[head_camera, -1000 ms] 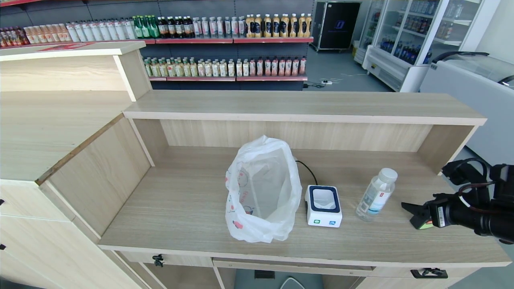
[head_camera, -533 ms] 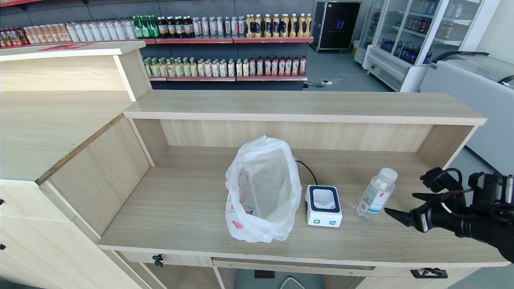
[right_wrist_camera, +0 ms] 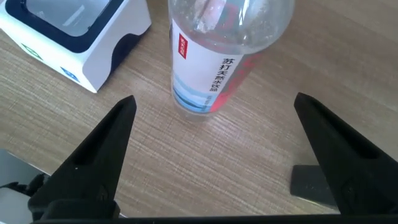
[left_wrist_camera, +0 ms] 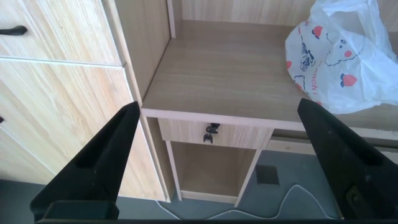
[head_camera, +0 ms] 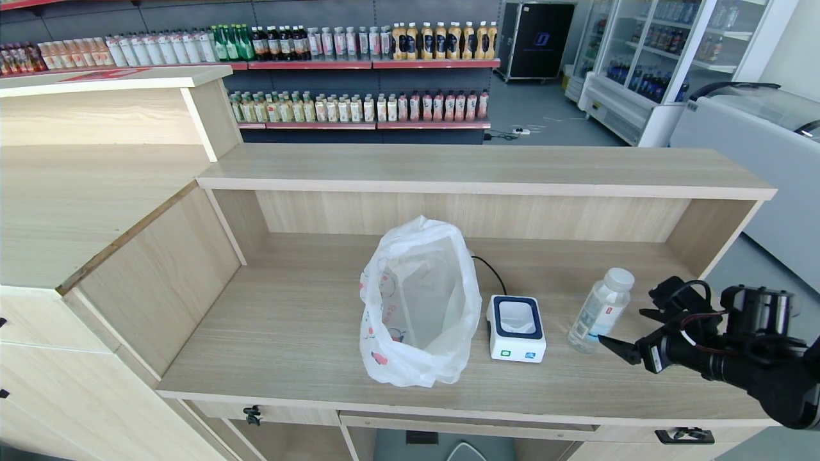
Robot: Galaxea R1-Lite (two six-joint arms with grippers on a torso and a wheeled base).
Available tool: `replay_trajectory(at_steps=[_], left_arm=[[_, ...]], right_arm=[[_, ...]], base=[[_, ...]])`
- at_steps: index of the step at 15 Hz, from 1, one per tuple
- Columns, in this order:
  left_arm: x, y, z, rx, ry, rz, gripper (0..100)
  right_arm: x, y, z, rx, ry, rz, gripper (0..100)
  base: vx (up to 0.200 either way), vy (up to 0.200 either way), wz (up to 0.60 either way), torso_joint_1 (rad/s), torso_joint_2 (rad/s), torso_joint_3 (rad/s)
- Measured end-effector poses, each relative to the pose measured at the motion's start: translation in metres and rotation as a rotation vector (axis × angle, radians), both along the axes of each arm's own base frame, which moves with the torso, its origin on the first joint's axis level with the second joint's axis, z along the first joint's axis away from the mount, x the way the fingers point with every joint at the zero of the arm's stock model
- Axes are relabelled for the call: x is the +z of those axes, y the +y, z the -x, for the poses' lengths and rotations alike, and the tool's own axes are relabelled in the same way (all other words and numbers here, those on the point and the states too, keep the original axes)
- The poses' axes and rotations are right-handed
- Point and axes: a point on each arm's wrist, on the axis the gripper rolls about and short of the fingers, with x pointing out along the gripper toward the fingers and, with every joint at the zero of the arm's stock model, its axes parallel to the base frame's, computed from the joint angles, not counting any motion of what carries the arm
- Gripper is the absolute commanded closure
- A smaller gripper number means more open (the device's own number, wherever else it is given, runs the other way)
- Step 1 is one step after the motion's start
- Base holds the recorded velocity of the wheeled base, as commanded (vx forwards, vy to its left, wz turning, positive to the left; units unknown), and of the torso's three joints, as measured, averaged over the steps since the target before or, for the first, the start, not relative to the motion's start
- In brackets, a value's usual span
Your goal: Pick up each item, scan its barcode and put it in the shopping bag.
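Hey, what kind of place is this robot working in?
Most likely a convenience store checkout. Beyond the wooden counter stand shelves of bottled drinks and glass-door fridges, and on the counter sit a scanner and a plastic bag.

On the bottle (right_wrist_camera: pixel 214 37) a label (right_wrist_camera: pixel 208 78) is borne: a red strip with small white characters and, beside it, a column of dark characters on white and blue. Two small marks, one green and one blue, are set on the front of the scanner (head_camera: pixel 516 328), right of centre in the head view. Red lettering and cartoon figures are printed on the bag (left_wrist_camera: pixel 339 59). A blue logo is carried by the black case (head_camera: pixel 541 40) at upper right. Red marking on the counter top (head_camera: pixel 96 75) at upper left cannot be read.
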Motion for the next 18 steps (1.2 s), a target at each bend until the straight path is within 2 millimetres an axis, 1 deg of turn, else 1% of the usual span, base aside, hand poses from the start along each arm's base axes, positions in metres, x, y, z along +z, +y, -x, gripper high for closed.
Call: replay_trajectory(at_steps=[7,12,18], left_arm=[[0.0,0.0,0.0,0.001,0.0,0.0,0],[0.0,0.0,0.0,0.0,0.0,0.0,0],[0.0,0.0,0.0,0.0,0.0,0.0,0]], right_arm=[[-0.013,0.013,-0.017,0.064,-0.056,-0.003,0],[-0.024,0.017,-0.029,0.08,-0.075,-0.002,0],[-0.028,0.025,-0.05,0.104,-0.11,-0.009,0]], base=[[0.0,0.0,0.0,0.0,0.0,0.0],[0.0,0.0,0.0,0.0,0.0,0.0],[0.0,0.0,0.0,0.0,0.0,0.0]])
